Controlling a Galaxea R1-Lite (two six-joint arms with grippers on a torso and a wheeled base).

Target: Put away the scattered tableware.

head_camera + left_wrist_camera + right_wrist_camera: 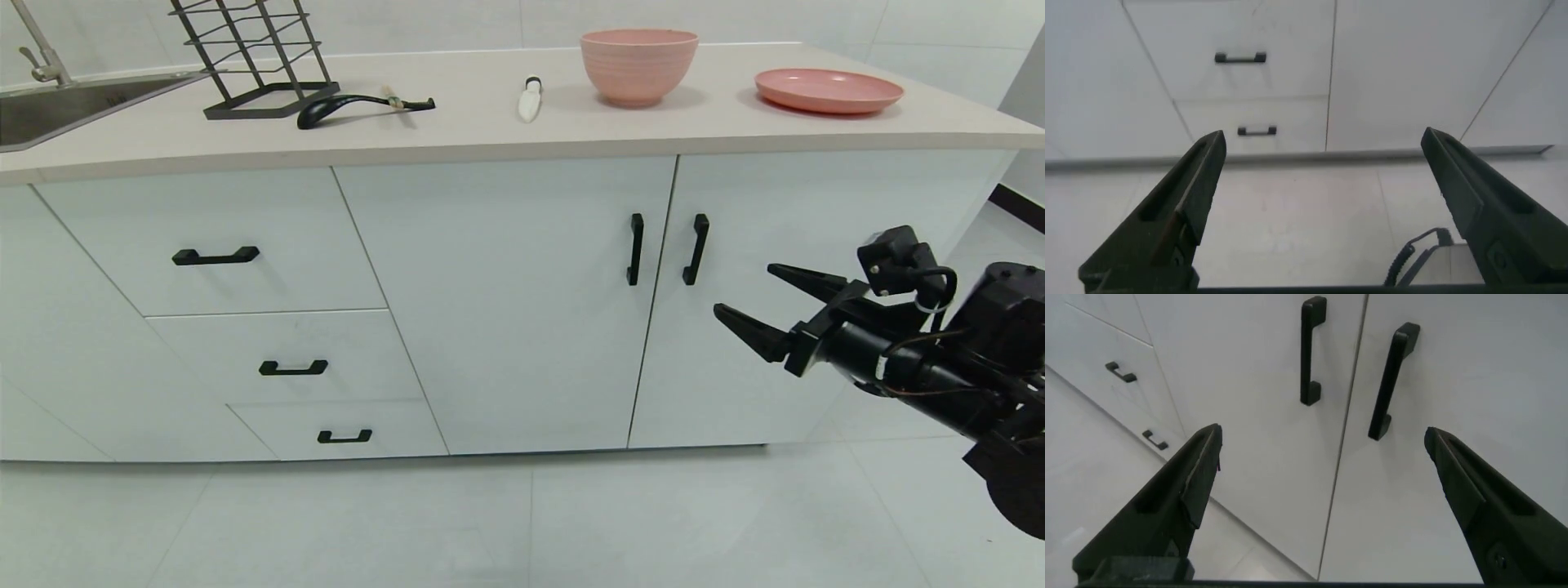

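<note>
Right gripper [744,288] and left gripper [1322,135] both released, empty, low before cabinet doors [506,302]. Risk: lifting toward pink bowl [639,65], fingers may clip surface [473,126] edge.

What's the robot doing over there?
Nothing is picked up yet. The right end effector is open and empty in front of the cabinet doors, near their black handles. The left end effector is open too, down low facing the drawers. The pink bowl, pink plate and black spoon lie on the counter.
</note>
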